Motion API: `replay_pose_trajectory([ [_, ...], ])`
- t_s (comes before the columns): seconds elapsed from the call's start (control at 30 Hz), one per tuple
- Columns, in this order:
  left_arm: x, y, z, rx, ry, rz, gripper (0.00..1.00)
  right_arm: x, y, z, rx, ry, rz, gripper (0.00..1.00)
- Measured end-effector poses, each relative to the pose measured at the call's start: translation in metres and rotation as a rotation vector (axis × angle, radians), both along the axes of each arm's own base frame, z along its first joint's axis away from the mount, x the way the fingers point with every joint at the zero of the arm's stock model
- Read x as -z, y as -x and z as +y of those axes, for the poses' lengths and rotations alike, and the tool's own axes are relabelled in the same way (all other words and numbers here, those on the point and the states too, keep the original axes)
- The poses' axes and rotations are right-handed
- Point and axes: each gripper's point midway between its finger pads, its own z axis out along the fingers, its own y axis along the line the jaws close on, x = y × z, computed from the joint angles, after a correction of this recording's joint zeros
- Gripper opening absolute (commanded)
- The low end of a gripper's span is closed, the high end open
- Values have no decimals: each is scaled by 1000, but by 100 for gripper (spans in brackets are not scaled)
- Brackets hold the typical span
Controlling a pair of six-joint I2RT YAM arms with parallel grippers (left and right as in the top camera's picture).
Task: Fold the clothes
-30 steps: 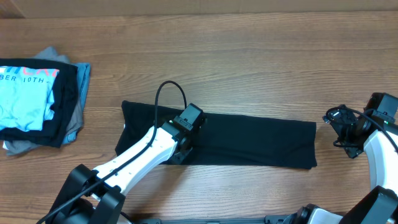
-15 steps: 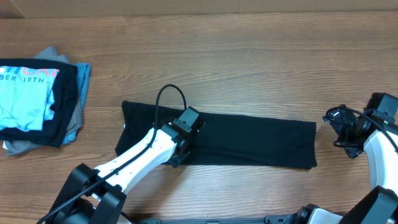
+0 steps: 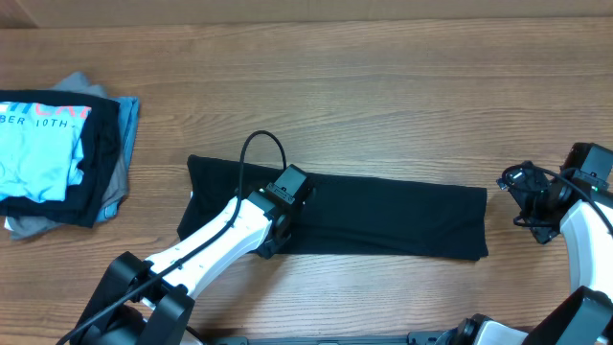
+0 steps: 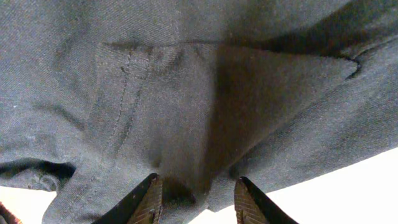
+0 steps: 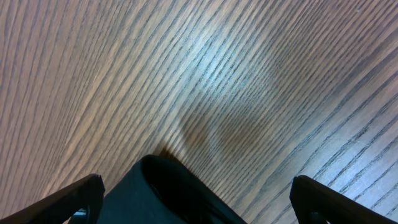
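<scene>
The black garment (image 3: 393, 216) lies on the table folded into one long, flat strip, running left to right. My left gripper (image 3: 276, 230) rests low on the strip's near edge, left of its middle. In the left wrist view its fingers (image 4: 151, 200) stand a little apart astride the cloth's hem (image 4: 186, 124). A bunched fold lies by the left finger and bare table shows beside the right one, so my left gripper (image 4: 199, 182) holds nothing. My right gripper (image 3: 533, 205) hovers just off the strip's right end, wide open over bare wood (image 5: 205, 81).
A stack of folded clothes (image 3: 57, 158) sits at the far left, a light blue T-shirt with lettering on top of black and grey pieces. The wooden table (image 3: 383, 96) stretches behind the strip. The arm bases stand along the near edge.
My left wrist has shifted slightly leftward along the strip's near edge. The garment and my right arm have not moved.
</scene>
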Motion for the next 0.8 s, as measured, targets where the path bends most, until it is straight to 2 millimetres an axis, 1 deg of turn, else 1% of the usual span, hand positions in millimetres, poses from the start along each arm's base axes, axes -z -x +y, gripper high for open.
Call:
replay_pose_trajectory([
  [0.07,0,0,0,0,0,0,37,0,0,0,1,-1,0,100],
  [0.3,0,0,0,5,-1,2,34,0,0,0,0,0,0,100],
  [0.37,0,0,0,7,-2,2,29,0,0,0,0,0,0,100],
  [0.53,2,-1,0,8,3,-5,30,0,0,0,1,-1,0,100],
  [0.6,5,0,0,16,3,-5,29,0,0,0,0,0,0,100],
  [0.67,8,1,1,26,4,-7,22,0,0,0,0,0,0,100],
  [0.7,10,2,1,26,3,-6,15,0,0,0,1,-1,0,100],
  [0.73,11,2,2,29,-1,-4,6,0,0,0,0,0,0,100],
  [0.77,11,2,3,31,-7,-5,4,0,0,0,0,0,0,100],
  [0.8,11,2,4,30,-11,-9,4,0,0,0,0,-1,0,100],
])
